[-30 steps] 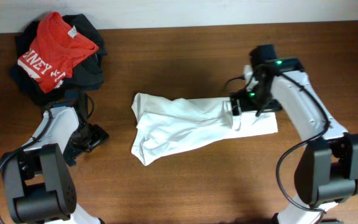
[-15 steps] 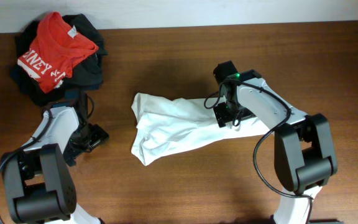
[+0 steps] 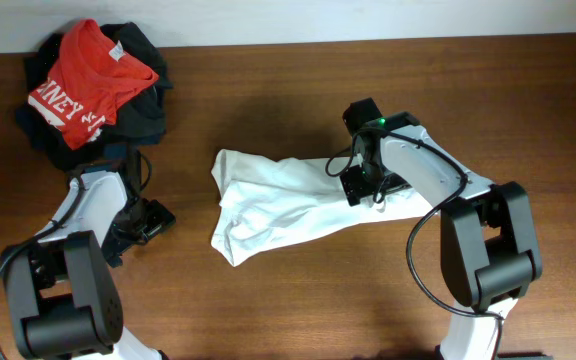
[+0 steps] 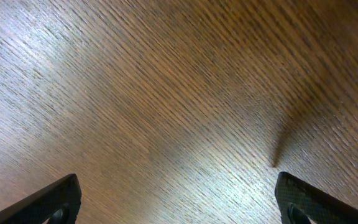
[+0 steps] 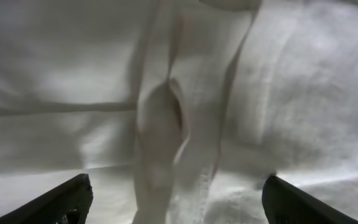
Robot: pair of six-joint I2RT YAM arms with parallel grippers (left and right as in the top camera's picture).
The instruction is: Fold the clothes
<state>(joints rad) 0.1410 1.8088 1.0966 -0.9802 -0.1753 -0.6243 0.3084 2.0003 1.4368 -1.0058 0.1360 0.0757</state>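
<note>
One white T-shirt lies rumpled and stretched sideways on the wooden table. The right gripper is low over the shirt's right part with its jaws spread wide. A raised fold of cloth stands between the fingers, with clear space on either side. Well to the shirt's left, the left gripper hangs over bare wood - jaws wide, nothing in them. Farther up and left of the shirt, a red T-shirt with white lettering sits on a heap of dark garments.
</note>
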